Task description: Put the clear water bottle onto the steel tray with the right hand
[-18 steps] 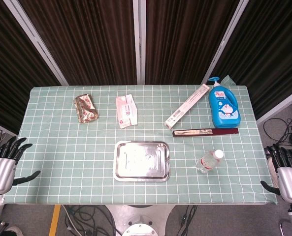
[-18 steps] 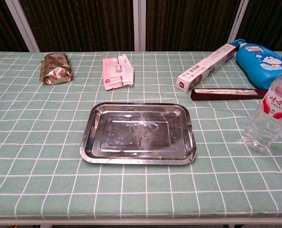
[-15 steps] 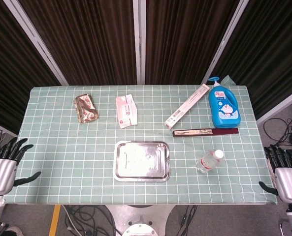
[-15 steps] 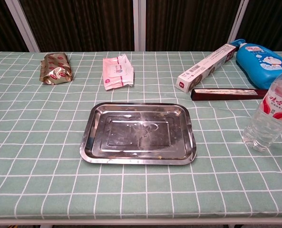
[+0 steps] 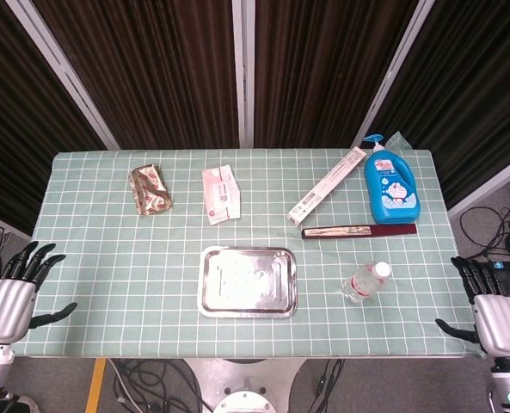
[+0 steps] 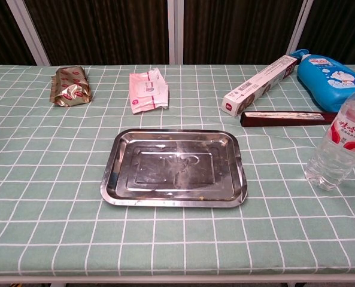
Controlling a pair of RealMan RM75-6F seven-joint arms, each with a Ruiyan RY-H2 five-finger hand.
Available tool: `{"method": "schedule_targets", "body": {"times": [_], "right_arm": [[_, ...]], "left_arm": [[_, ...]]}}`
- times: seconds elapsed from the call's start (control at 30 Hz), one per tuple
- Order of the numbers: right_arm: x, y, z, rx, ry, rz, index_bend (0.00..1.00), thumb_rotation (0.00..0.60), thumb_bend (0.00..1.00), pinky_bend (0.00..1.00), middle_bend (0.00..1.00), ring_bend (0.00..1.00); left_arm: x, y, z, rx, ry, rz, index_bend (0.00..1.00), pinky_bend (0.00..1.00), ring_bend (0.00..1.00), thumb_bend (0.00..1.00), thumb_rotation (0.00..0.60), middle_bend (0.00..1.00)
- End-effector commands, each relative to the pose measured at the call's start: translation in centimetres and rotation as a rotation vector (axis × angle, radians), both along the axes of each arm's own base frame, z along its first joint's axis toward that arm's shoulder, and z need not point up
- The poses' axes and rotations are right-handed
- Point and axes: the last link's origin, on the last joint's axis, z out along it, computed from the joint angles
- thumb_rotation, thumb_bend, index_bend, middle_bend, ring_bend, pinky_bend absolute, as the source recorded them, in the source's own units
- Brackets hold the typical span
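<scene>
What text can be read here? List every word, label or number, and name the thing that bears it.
None can be quoted.
Clear water bottle: red label, print blurred.
Blue pump bottle: cartoon picture, words too small.
Long white box: barcode and print, unreadable.
Pink wipes pack: label blurred.
Gold snack packet: nothing legible.

Tabletop (image 5: 108, 249) covered in pale green, white-gridded cloth; silver tray (image 5: 248, 281); blue soap bottle (image 5: 390, 183); pink wipes pack (image 5: 220, 194).
</scene>
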Motion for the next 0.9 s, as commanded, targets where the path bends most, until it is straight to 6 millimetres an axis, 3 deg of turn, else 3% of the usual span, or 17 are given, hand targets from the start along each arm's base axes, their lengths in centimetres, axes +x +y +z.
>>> {"method": "schedule_targets", "body": {"times": [0.03, 0.13, 0.4, 0.7, 0.9], "right_arm": [[-1.0, -0.9, -1.8, -0.050, -0.455, -0.026, 0.00, 0.600, 0.00, 0.00, 0.08, 0.00], [-1.3, -1.8, -2.7, -0.051, -0.807, -0.085, 0.00, 0.600, 0.00, 0.00, 0.09, 0.00], [-1.5, -3.8, -6.2, 0.085, -0.991, -0.093, 0.00, 0.600, 0.04, 0.00, 0.10, 0.00], [-1.1, -5.1, -9.9, 0.185, -0.944, -0.086, 0.00, 0.600, 0.00, 0.01, 0.12, 0.03], [-0.4, -6.0, -11.3, 0.241, -0.907, -0.066, 0.00, 0.600, 0.00, 0.02, 0.13, 0.03]], "left_arm": [[-0.1, 0.1, -0.4, -0.008, -0.013, 0.003, 0.28, 0.19, 0.10, 0.07, 0.467, 0.23], [-0.1, 0.4, -0.8, -0.018, -0.017, -0.005, 0.28, 0.19, 0.10, 0.07, 0.471, 0.23], [-0.7, 1.1, -0.8, -0.010, -0.017, -0.012, 0.26, 0.19, 0.10, 0.07, 0.482, 0.23], [-1.3, 1.0, -0.5, -0.007, -0.016, -0.010, 0.26, 0.19, 0.10, 0.07, 0.482, 0.23], [-1.3, 1.2, -0.4, -0.007, -0.012, -0.016, 0.26, 0.19, 0.10, 0.07, 0.482, 0.23]]}}
